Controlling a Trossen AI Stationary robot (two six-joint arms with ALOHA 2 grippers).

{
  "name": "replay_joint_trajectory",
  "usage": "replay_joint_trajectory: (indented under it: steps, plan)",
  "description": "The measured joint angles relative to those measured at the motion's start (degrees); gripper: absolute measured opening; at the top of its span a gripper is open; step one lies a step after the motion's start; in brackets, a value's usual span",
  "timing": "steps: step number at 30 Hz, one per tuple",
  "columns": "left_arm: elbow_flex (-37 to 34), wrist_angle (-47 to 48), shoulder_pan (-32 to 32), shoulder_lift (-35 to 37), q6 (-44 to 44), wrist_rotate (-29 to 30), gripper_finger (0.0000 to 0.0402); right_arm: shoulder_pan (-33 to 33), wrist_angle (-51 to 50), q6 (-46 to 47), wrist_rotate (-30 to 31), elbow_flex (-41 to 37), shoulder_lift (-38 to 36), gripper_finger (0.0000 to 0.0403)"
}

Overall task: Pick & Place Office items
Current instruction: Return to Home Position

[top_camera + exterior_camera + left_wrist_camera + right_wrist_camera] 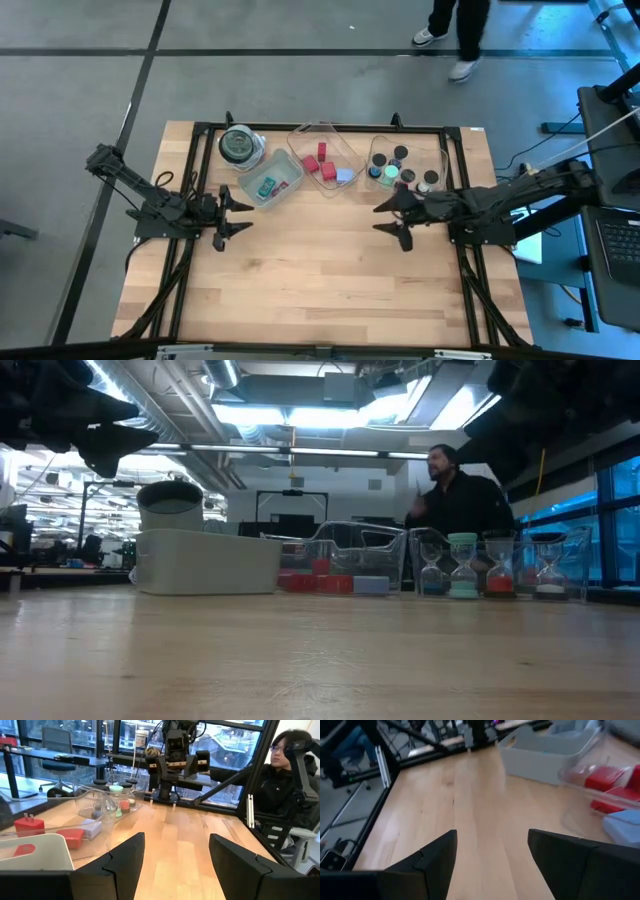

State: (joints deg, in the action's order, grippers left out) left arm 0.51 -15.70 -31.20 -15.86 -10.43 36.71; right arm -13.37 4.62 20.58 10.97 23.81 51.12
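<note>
Where high view shows hourglasses (402, 170) as mere dots in upper-right tray (441, 150), low view shows waists | red blocks (326, 168) upper ctr | L gripper (240, 214) & R gripper (380, 218) level, splayed, empty, mid-frame, facing each other.

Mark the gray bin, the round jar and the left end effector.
gray bin (205, 563): low view, front wall.
round jar (238, 145): high view, dark lid.
left end effector (176, 838): left wrist view, midway between its open fingertips.
</note>
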Motion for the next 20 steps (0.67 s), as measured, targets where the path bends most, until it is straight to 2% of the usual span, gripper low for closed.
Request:
replay_joint_trajectory:
  steps: [10, 20]
  plan:
    - [0.0, 0.7, 0.0, 0.0, 0.6, -0.2, 0.0219, 0.0, -0.9, -3.0, 0.8, -5.1, -12.8, 0.0249]
    - [0.0, 0.7, 0.0, 0.0, 0.7, -0.3, 0.0219, 0.0, -2.3, -2.2, 1.9, -12.3, -24.5, 0.0249]
